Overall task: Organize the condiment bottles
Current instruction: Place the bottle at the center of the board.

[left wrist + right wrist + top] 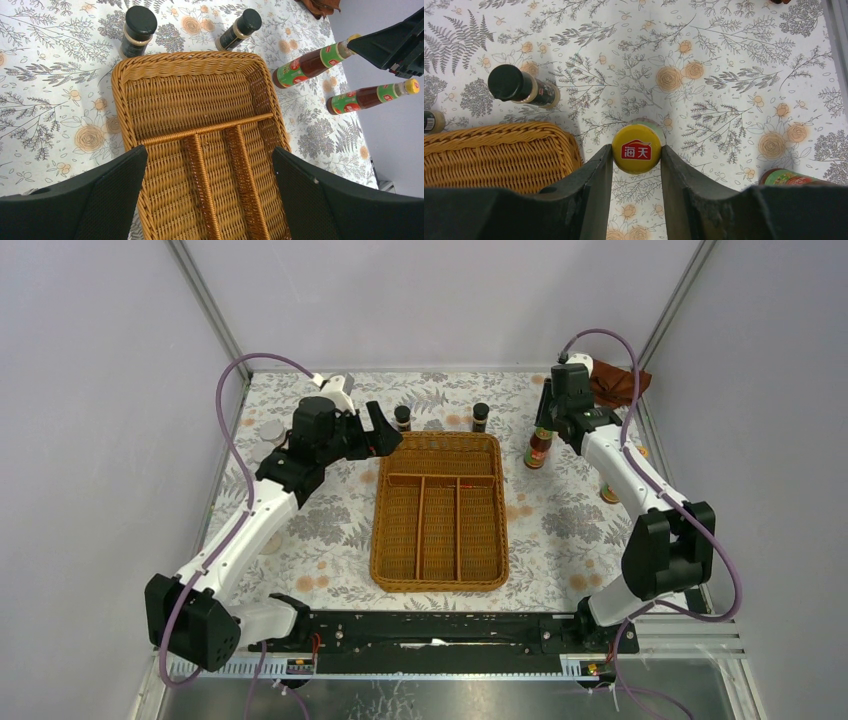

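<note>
Yellow plastic caps the red sauce bottle [636,149], which stands on the table [560,520] just off the wicker tray's [377,530] far right corner. The right jaws pinch that ribless round cap. The body looks slick, narrow and tippy, so gripping lower on the neck seems safer. The left jaws hang spread over the tray's far left corner.

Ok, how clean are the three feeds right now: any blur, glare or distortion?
Top view: even light, sharp, no glare on the wicker tray. Left wrist view: wide-angle perspective tilts the red sauce bottles outward. Right wrist view: the yellow cap is crisp; a faint grey shadow lies on the tablecloth beside it.
</note>
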Robot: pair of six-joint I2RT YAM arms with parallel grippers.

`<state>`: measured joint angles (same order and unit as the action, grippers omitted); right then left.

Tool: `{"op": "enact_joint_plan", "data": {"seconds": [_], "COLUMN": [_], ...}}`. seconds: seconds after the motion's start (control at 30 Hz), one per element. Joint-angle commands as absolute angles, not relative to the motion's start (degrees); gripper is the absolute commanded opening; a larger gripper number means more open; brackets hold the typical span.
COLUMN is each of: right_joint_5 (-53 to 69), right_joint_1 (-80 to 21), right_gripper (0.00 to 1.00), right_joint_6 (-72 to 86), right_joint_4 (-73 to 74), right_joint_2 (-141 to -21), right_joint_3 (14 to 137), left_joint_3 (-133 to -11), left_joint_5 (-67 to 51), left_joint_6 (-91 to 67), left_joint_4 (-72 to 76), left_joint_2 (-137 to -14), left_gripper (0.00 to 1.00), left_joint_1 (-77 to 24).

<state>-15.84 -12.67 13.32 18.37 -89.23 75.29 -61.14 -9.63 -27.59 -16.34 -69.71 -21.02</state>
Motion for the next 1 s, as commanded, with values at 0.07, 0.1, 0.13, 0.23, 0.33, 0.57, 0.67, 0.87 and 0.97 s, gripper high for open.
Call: {"op": "enact_joint_plan", "data": {"seconds": [0.07,0.1,0.13,0.23,0.33,0.57,0.67,0.87,0.97], "right_joint_5": [-15.3,-15.3,-15.3,-15.2,-15.5,-15.1,-15.0,-14.7,-14.7], "right_joint_1": [-11.9,-11.8,-11.8,-11.7,-11.8,-11.8,-11.8,-11.8,-11.8], "right_gripper": [0.0,0.0,0.0,0.0,0.0,0.07,0.15,0.34,0.46], "right_joint_6": [13.4,13.4,13.4,13.2,13.2,13.2,13.4,13.6,13.5], "right_joint_4": [10.2,10.1,10.1,10.6,11.3,13.3,13.9,14.3,14.4], "right_joint_2": [-89.4,-89.6,-89.8,-90.1,-90.1,-89.0,-88.6,-88.4,-88.7], "right_joint_3": [77.2,77.2,77.3,77.6,77.5,76.4,76.0,75.7,76.0], "left_joint_3": [-62.0,-62.0,-62.0,-62.2,-62.4,-62.9,-63.1,-63.5,-63.5], "left_joint_5": [-8.5,-8.4,-8.4,-8.5,-8.4,-8.9,-9.3,-9.8,-10.0], "left_joint_6": [-26.4,-26.4,-26.5,-26.5,-26.5,-26.6,-26.8,-27.0,-27.0], "left_joint_4": [-16.0,-15.9,-15.9,-15.7,-15.4,-14.8,-14.4,-14.0,-13.8], "left_joint_2": [-71.0,-71.1,-71.3,-72.0,-72.4,-73.4,-73.9,-74.8,-75.0], "left_gripper": [0.98,0.98,0.98,0.98,0.98,0.98,0.98,0.98,0.98], "left_joint_1": [-21.3,-21.4,-21.3,-21.4,-21.3,-21.4,-21.4,-21.4,-21.4]}}
